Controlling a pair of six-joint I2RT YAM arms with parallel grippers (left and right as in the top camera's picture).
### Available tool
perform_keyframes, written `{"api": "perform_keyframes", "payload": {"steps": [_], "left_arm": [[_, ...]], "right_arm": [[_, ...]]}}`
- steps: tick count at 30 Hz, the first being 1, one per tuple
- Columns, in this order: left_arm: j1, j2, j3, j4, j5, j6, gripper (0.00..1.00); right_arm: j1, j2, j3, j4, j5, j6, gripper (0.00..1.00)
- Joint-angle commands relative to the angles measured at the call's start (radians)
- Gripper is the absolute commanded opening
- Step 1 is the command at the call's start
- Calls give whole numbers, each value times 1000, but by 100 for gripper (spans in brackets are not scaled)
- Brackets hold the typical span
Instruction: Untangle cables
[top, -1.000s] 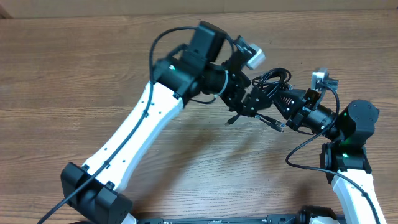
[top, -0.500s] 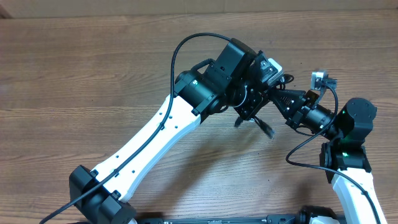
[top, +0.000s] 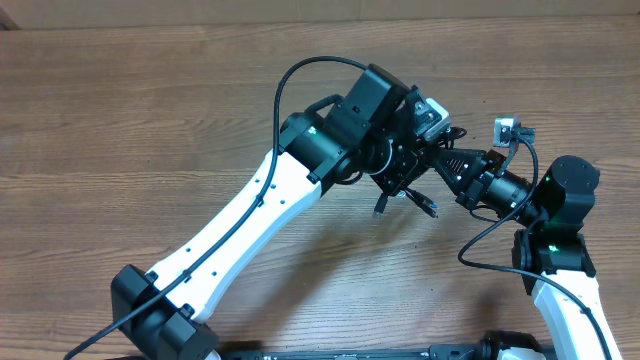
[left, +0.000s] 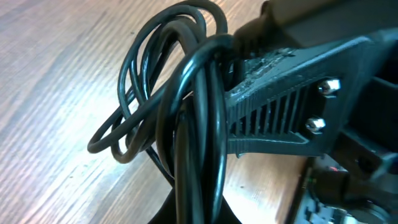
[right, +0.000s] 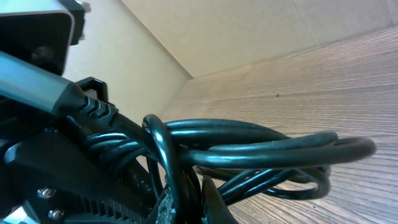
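Fingers of the left gripper (top: 408, 172) are clenched on the cables (top: 420, 197), a small bunch of thin black cords just right of centre in the overhead view. Its white arm rises from a black base at the lower left edge and reaches diagonally up and right over the wooden table (top: 120, 120), wrist bent down toward the bunch. Two plug ends (top: 380, 208) dangle beneath the grip. Seen from the left wrist, several loops fan up and left while the strands run down into closed fingers at the bottom edge. At the right, the right gripper (top: 438, 162) meets the same bunch, close against the left one, its fingers likewise clamped on the cords. Its arm stands at the lower right, forearm pointing left, green lights glowing on its joints.
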Motion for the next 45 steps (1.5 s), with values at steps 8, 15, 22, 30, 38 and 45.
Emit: {"api": "perform_keyframes", "payload": {"steps": [8, 15, 22, 30, 38, 45], "left_arm": [[93, -6, -1, -53, 190, 15, 4], [133, -6, -2, -106, 267, 141, 4], [148, -6, -2, -101, 292, 197, 4], [175, -6, -2, -99, 294, 198, 4], [223, -6, -2, -103, 416, 206, 4], [222, -5, -2, -83, 454, 207, 4]], "right_arm": [[-9, -14, 14, 7, 57, 58, 4], [-9, -14, 14, 7, 57, 65, 4], [-9, -14, 14, 17, 13, 88, 50], [-9, -14, 14, 60, -68, 87, 81], [-9, -14, 14, 60, -68, 88, 32], [-8, -14, 14, 60, -69, 88, 56]]}}
